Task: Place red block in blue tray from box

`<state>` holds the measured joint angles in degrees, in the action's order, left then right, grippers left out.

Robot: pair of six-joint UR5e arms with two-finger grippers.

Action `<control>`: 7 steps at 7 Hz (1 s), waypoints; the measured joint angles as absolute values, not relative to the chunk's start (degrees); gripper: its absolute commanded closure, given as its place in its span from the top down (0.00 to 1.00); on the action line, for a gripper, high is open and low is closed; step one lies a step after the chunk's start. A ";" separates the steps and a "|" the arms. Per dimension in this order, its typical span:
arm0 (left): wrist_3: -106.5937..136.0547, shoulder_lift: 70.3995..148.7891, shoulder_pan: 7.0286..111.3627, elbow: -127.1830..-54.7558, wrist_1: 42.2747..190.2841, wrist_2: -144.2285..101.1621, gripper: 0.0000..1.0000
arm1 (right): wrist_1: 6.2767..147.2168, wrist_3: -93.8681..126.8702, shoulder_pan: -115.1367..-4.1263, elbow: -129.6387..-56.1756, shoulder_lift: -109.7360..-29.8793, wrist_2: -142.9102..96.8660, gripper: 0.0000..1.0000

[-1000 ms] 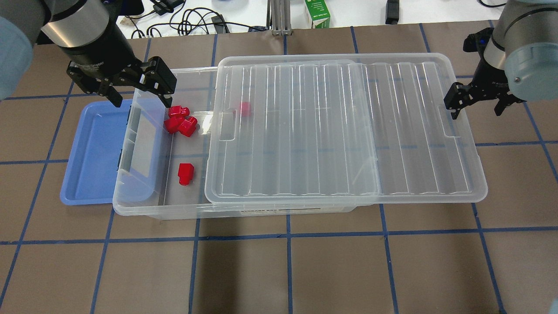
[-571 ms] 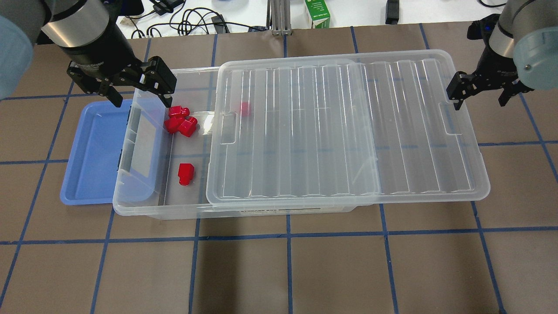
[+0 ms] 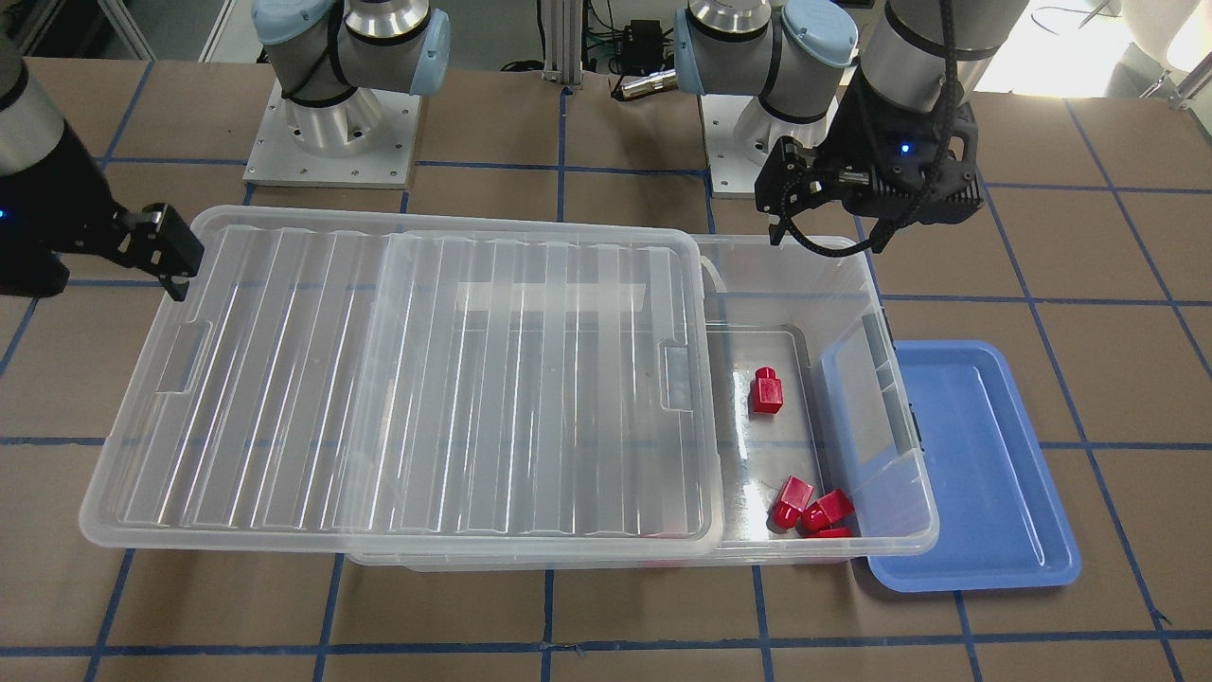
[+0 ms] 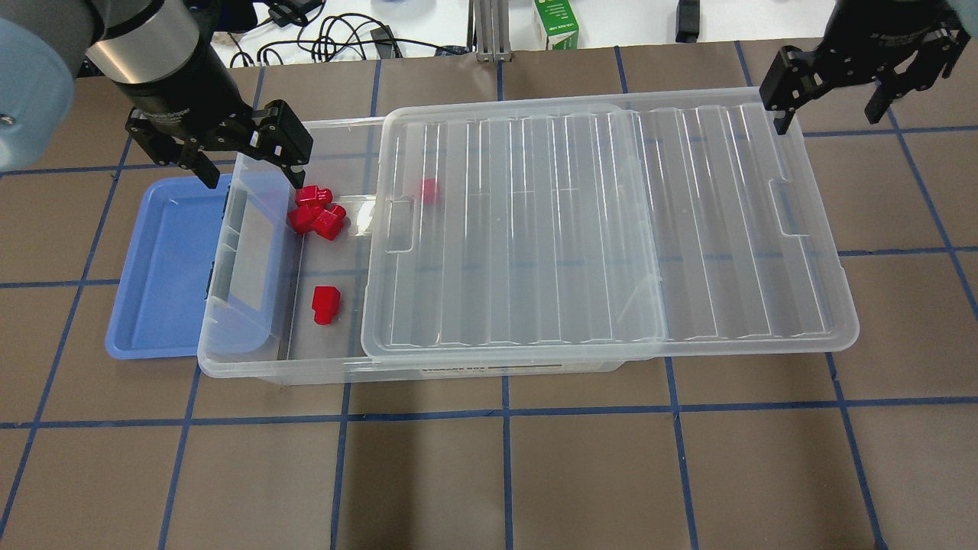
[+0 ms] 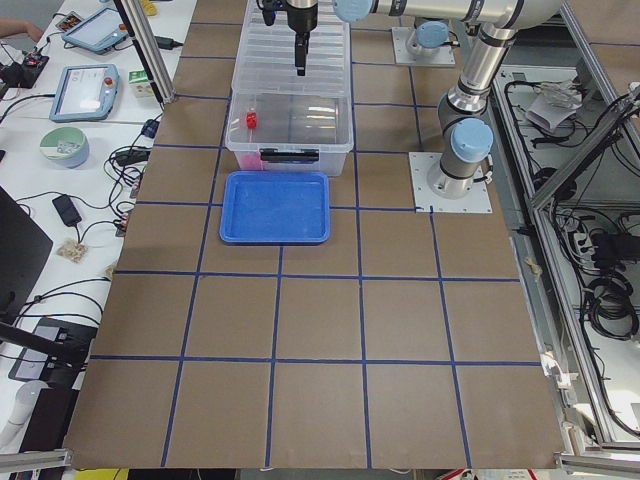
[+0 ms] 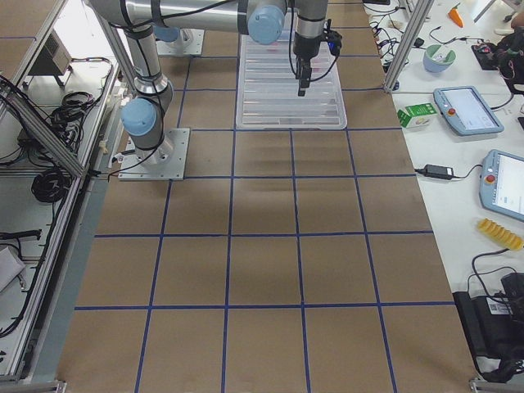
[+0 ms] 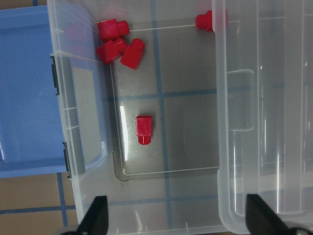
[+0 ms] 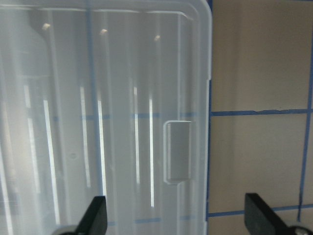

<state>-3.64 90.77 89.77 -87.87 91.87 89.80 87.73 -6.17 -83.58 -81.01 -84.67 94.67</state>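
**Both claws open over the box; red block on the box floor**

Landmark for all positions: the box [image 4: 306, 370], on the table [image 4: 581, 473].

- Lid [image 4: 535, 229]: lies on the box but is offset along it, overhanging the box end on my right-arm side. The box end on my left-arm side is uncovered.
- Red block [image 4: 325, 304]: on the box floor in the uncovered end, lying on its side, with the stud pointing toward the box's long wall on my side. Nothing touches it.
- Three red pieces [image 4: 315, 211]: bunched together in the same uncovered end, toward the box's far long wall and well apart from the block.
- A fifth red piece [image 4: 429, 190]: under the edge of the lid, by the far long wall.
- Blue tray [image 4: 160, 267]: just beside the uncovered end of the box. I cannot tell whether it touches the box.
- My left claw [image 4: 252, 179]: jaws spread wide and nothing held, above the middle of the box's uncovered end.
- My right claw [image 4: 825, 118]: jaws apart and empty, above the middle of the lid's end where it overhangs the box.
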 measured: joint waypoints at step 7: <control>-6.24 96.84 88.77 -99.79 76.52 89.91 1.00 | 88.29 1.02 -87.24 -87.16 -91.75 88.55 1.00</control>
<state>-6.24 96.84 88.77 -99.79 76.52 89.91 88.29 1.02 -87.24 -87.16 -91.75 88.55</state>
